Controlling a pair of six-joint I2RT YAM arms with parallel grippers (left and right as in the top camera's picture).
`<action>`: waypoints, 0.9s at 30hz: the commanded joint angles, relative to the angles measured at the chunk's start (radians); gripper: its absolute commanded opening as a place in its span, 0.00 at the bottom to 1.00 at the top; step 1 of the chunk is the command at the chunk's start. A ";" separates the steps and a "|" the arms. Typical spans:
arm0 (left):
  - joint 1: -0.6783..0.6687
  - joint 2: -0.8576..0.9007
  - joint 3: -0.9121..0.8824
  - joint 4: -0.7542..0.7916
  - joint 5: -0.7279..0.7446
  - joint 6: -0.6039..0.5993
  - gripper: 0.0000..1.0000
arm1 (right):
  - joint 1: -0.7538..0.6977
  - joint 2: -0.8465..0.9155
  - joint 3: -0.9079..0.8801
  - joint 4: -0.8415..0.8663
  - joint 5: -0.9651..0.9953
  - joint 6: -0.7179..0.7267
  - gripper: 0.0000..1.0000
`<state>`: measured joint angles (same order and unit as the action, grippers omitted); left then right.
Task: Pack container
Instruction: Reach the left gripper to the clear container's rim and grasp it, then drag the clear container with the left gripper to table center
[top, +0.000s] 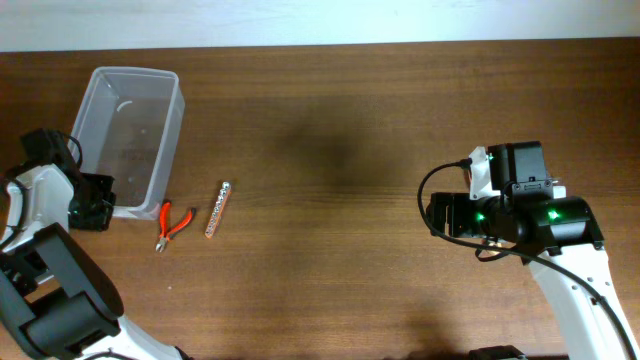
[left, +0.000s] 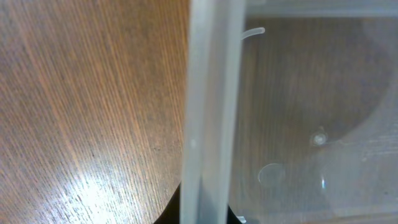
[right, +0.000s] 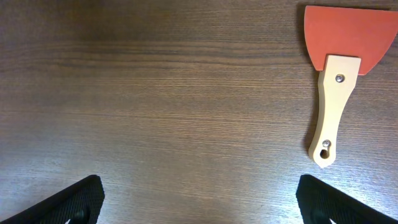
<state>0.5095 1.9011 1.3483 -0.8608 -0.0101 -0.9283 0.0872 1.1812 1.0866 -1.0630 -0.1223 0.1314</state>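
overhead: the container (top: 130, 135) stood at 10 o'clock on the table (top: 330, 270), nothing seen inside it; the left gripper (top: 93, 200) sat against its 7 o'clock corner; orange-handled pliers (top: 172, 225) and a stick-like packet (top: 218, 208) lay near its 5 o'clock corner; the right gripper (top: 450, 215) hung well apart at 3 o'clock.

left wrist: the container wall ran from 12 to 6 o'clock through mid-view; the fingers barely showed, so clenched or released could not be told.

right wrist: fingers (right: 68, 199) spread wide, released, holding nothing; a red-bladed scraper (right: 336, 81) lay at 1 o'clock, off their line.

risk, as judged: a pull by the left arm could drag or tip the light container; a straight descent on the right would miss the scraper.
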 joint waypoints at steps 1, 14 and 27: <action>0.001 -0.009 0.048 -0.007 0.034 0.055 0.02 | 0.004 0.001 0.023 0.001 -0.001 0.005 0.99; -0.098 -0.148 0.112 -0.005 0.072 0.278 0.02 | 0.004 0.001 0.023 0.004 -0.001 0.005 0.99; -0.563 -0.209 0.124 -0.071 0.099 0.787 0.02 | 0.002 0.000 0.023 0.004 0.006 0.005 0.98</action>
<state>0.0189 1.7210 1.4609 -0.9222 0.0597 -0.2806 0.0872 1.1812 1.0866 -1.0622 -0.1219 0.1318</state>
